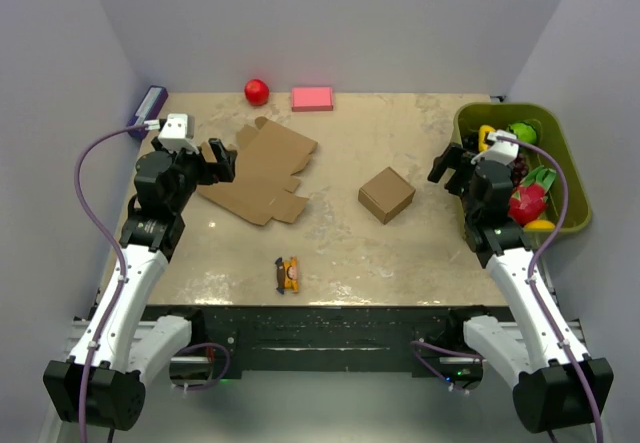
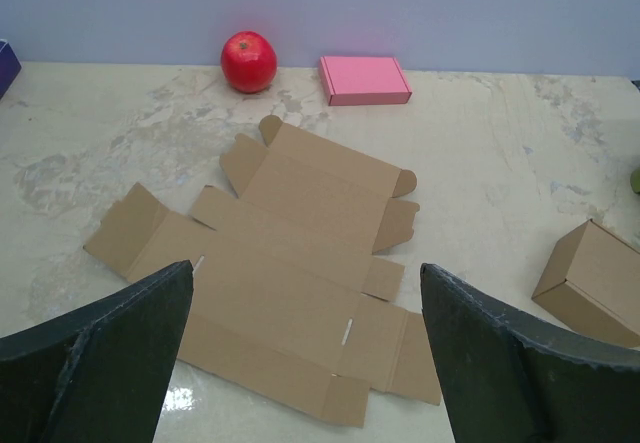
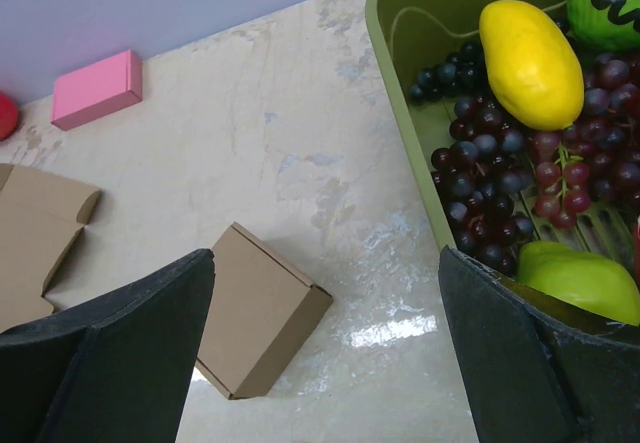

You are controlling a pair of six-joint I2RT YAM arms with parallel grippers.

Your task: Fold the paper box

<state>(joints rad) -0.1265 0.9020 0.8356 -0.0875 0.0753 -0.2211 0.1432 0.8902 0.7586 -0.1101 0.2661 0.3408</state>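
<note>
Creases should guide it: left hand (image 1: pixel 220 159) and right hand (image 1: pixel 447 170), both released, ought to lift opposite flaps of the paper box (image 1: pixel 262 173).

No txt, labels, brands or nos. legible in any view. Small orange item (image 1: pixel 289 274), nearer the arms than the paper box (image 1: pixel 262 171) & a bit to its right: surface detail too small/blurred to read.
</note>
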